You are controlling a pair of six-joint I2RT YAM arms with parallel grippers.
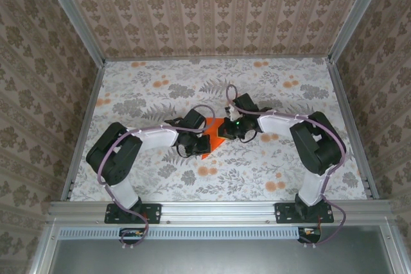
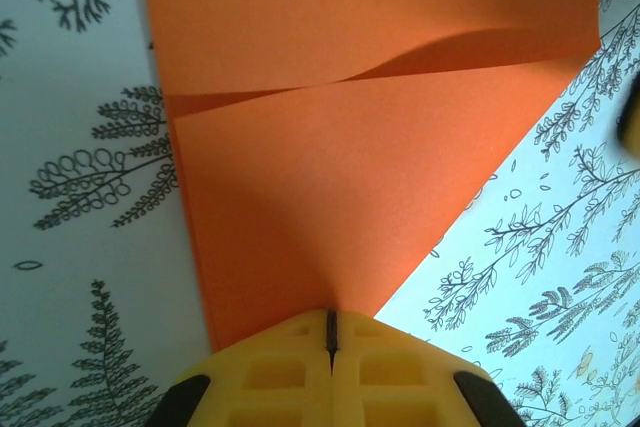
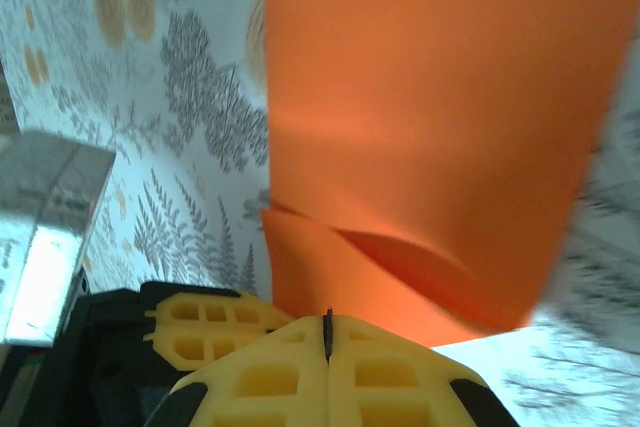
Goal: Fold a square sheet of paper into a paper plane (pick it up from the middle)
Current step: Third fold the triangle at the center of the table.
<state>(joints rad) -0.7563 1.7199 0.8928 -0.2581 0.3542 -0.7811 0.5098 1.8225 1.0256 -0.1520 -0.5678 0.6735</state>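
The square sheet of paper (image 1: 212, 140) is bright orange and lies part-folded on the flowered table between the two grippers, with a point towards the near edge. In the left wrist view the paper (image 2: 350, 147) shows a folded flap with a raised edge across it. My left gripper (image 2: 330, 319) is shut, its yellow tips resting against the sheet's near corner. My right gripper (image 3: 328, 317) is shut too, its tips at the edge of the paper (image 3: 430, 97). The left gripper's fingers (image 3: 200, 332) sit just beside it. From above, the left gripper (image 1: 194, 138) and right gripper (image 1: 232, 130) meet over the sheet.
The table (image 1: 160, 88) carries a grey fern and orange flower print. Patterned walls close it in on three sides, with metal rails (image 1: 218, 208) along the near edge. A grey metallic block (image 3: 50, 237) stands at the left of the right wrist view.
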